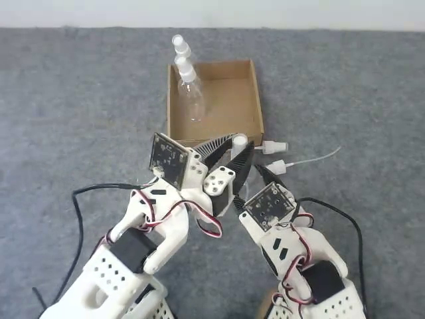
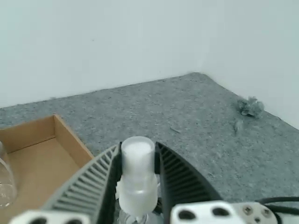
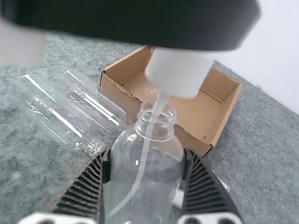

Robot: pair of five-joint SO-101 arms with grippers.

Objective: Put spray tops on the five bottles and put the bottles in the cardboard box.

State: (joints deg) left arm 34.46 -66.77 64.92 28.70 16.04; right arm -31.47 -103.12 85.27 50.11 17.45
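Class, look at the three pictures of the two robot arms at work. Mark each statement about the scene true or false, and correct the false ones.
1. The left gripper grips a white spray top. True.
2. The right gripper is empty. False: it is shut around a clear bottle, held upright.
3. The cardboard box has nothing in it. False: a capped bottle lies inside.
4. Two more bottles lie on the carpet beside the box. True.
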